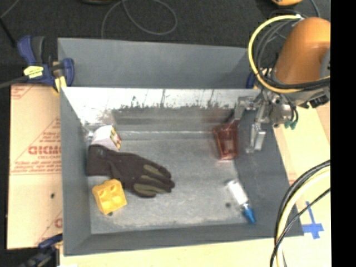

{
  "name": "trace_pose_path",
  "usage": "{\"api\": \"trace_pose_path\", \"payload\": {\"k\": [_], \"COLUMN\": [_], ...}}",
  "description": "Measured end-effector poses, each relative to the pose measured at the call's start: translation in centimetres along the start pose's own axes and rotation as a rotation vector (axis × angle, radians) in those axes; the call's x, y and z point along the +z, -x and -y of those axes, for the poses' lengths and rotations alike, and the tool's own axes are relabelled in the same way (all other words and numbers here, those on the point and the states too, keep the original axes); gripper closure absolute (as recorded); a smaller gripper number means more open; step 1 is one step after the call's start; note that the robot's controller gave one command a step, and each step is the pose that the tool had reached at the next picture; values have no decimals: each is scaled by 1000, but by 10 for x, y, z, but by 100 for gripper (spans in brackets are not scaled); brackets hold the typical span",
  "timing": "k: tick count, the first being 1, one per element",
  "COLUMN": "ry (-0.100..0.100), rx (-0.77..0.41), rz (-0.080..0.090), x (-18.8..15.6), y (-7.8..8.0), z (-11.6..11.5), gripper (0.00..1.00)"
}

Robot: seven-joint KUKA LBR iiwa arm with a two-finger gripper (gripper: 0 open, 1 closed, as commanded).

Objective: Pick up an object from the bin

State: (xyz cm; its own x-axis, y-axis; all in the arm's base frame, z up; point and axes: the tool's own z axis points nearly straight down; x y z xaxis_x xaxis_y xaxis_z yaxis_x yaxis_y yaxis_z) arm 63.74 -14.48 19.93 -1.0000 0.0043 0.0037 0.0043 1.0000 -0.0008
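- In the camera view, the gripper (pixel 248 133) is seen low over the right rear corner of the bin (pixel 156 65), under the orange-covered wrist.
- Its two metal fingers (pixel 258 135) are spread apart, and nothing is seen gripped between them.
- A dark red, see-through block (pixel 226 141) is seen just beside the gripper, on the side toward the middle of the bin, close to the back wall. Whether a finger touches it cannot be told.
- This red block is judged to be the thing nearest to being picked.
- It is judged to be light, stiff plastic with smooth faces, so some slipping is to be expected under the metal fingers.
- A hold across its two flat, opposite sides, near the middle of its height, is judged safest. A pinch at a corner could let it twist out.
- Little room is left by the nearby back wall, so one finger would have to be brought down on the open side of the block.
- A white tube with a blue cap (pixel 240 200) is seen lying well apart, toward the front right.
- A black glove (pixel 130 171), a yellow block (pixel 109 196) and a small white packet (pixel 105 137) are seen together at the left side, far from the gripper.
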Motion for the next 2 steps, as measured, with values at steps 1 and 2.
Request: {"api": "trace_pose_path", "payload": {"k": [1, 2], "ry": [-2, -3], "rx": [-3, -133], "rz": [8, 9], "x": [-5, 59], "y": [2, 10], "z": [0, 9], "gripper": [0, 0]}}
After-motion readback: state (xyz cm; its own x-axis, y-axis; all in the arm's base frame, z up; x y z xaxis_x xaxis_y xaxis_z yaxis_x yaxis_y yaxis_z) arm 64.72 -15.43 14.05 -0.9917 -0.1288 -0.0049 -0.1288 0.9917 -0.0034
